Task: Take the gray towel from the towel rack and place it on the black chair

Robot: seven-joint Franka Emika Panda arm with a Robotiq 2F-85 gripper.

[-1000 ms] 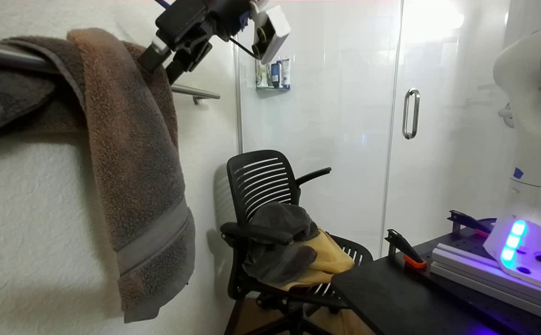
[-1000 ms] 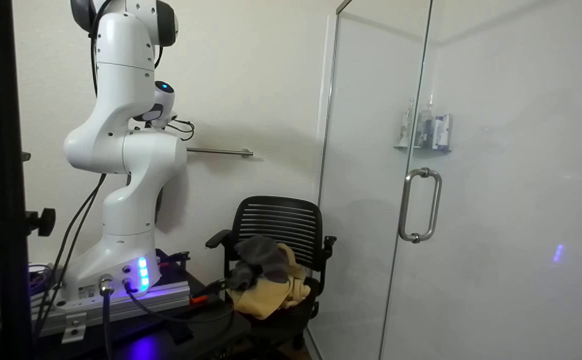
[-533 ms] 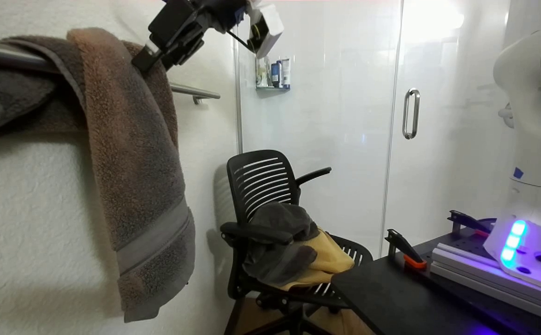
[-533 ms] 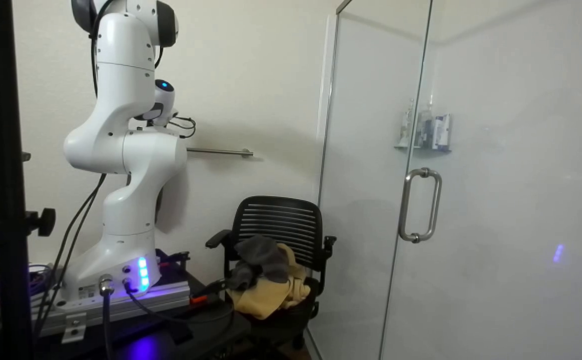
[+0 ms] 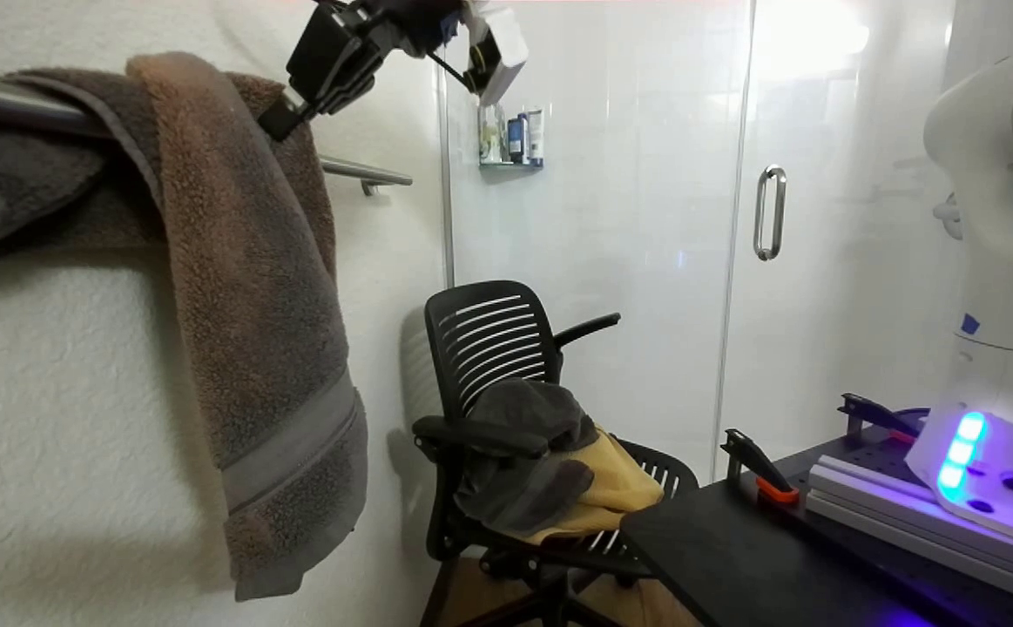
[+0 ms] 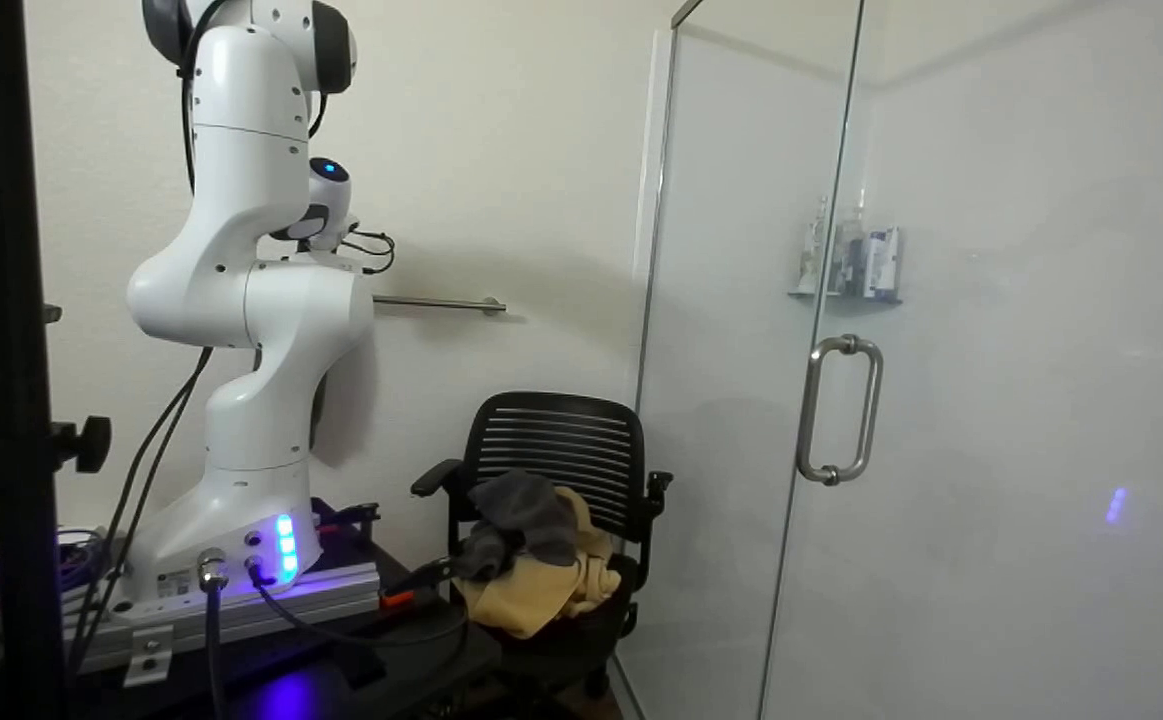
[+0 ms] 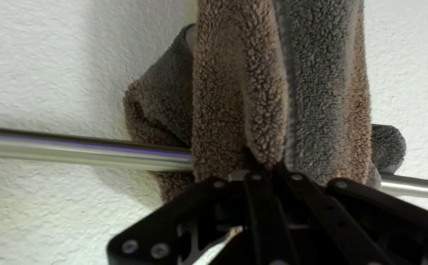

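Note:
The gray towel, brownish in this light, hangs folded over the metal towel rack on the wall. At its top, my gripper is in contact with the cloth. In the wrist view a fold of the towel is pinched between the tips of my gripper, which is shut on it; the rack passes behind. The black chair stands below and beyond the towel. In an exterior view the robot arm hides the gripper and nearly all of the towel.
On the chair's seat lie a dark gray cloth and a yellow cloth. A black table with clamps carries the robot base. A glass shower door with a metal handle stands beside the chair.
My gripper's fingers have come together on the towel's top fold after standing apart. The gripper has shifted slightly, and the towel's hanging end has moved a very little.

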